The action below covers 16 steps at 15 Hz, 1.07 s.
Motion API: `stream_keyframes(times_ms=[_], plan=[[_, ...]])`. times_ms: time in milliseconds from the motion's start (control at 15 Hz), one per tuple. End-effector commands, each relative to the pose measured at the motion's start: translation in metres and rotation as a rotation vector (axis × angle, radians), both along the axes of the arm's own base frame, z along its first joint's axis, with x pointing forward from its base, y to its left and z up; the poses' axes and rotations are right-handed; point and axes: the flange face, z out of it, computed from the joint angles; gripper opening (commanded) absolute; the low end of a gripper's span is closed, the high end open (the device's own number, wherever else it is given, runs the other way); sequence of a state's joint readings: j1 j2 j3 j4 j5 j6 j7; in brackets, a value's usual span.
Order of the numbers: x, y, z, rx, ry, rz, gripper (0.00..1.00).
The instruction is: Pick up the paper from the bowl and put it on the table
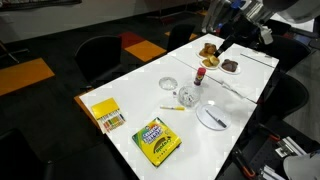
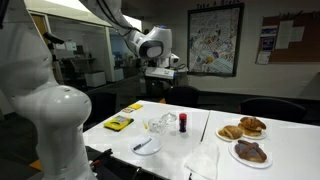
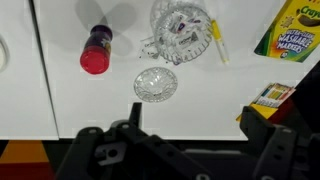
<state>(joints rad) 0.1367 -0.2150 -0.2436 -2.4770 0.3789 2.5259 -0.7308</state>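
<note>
Gripper (image 3: 190, 140) held high over the white table (image 1: 140, 108), its fingers spread wide with nothing between them.

The crumpled paper (image 3: 182, 38) lies inside the clear glass bowl (image 3: 158, 40). In the wrist view a shallower clear dish (image 3: 156, 84) sits just beside the bowl, on the gripper's side. A red-capped bottle (image 3: 95, 52) stands near, and a yellow marker (image 3: 218, 45) lies at the bowl's other flank. A crayon box (image 1: 157, 140) and yellow pad (image 1: 106, 115) occupy one end of the table, a white plate (image 1: 212, 117) one long edge, and pastries (image 2: 245, 130) the opposite end. In an exterior view the arm (image 2: 125, 25) arcs over, wrist pointing down, well above the tabletop.
</note>
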Motion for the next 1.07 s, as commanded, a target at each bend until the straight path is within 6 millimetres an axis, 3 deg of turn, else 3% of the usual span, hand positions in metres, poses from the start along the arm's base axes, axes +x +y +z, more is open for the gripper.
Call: stream_keyframes(times_ms=[0, 333, 733, 867, 933, 1000], plan=[[0.016, 0.005, -0.031, 0.094, 0.084, -0.011, 1.00], [0.031, 0.019, -0.068, 0.085, 0.213, -0.052, 1.00], [0.057, 0.075, -0.093, -0.073, 0.310, -0.036, 1.00], [0.062, 0.088, -0.100, -0.144, 0.343, -0.056, 1.00], [0.051, 0.084, -0.092, -0.102, 0.304, -0.041, 1.00], [0.054, 0.089, -0.096, -0.125, 0.316, -0.050, 1.00]])
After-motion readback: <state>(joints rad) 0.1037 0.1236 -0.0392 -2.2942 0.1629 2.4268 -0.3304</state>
